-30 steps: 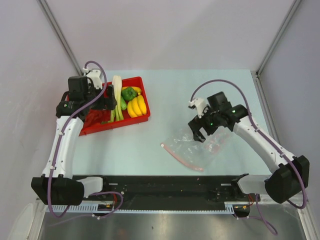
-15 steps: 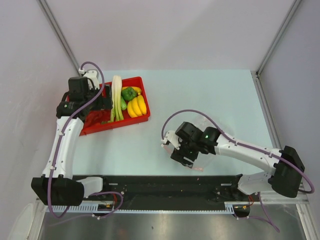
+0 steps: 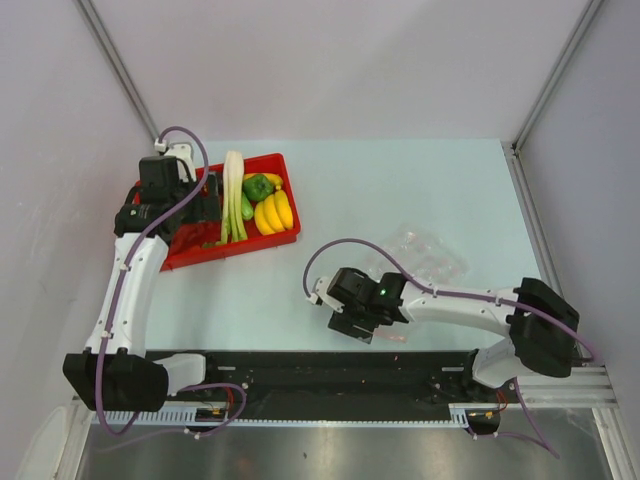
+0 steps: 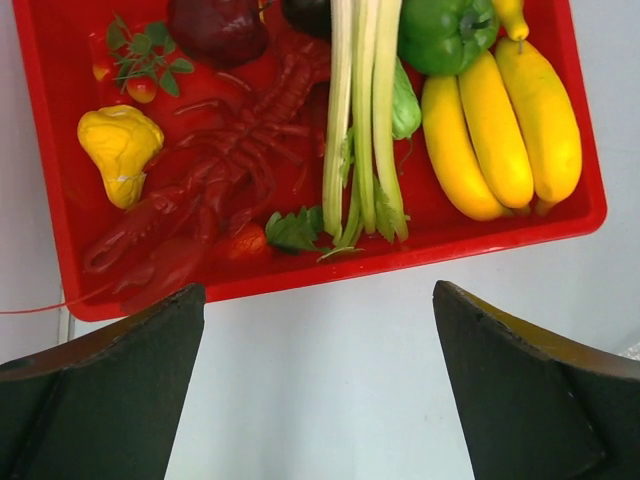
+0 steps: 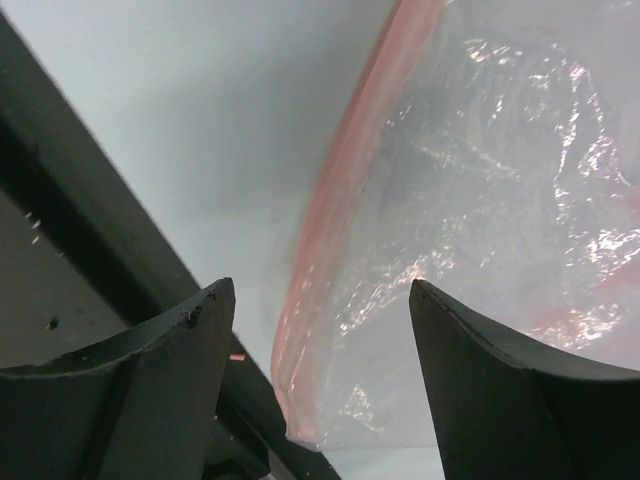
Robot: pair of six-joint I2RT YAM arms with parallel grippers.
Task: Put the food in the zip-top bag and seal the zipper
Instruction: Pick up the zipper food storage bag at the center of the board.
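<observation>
Lab test cell: bare walls (image 3: 350,60), aluminium framing (image 3: 557,75), pale table (image 3: 400,190).

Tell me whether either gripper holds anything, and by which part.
Nothing is held. The left gripper hangs open over the tray; the right gripper is open above the zipper of the bag.
</observation>
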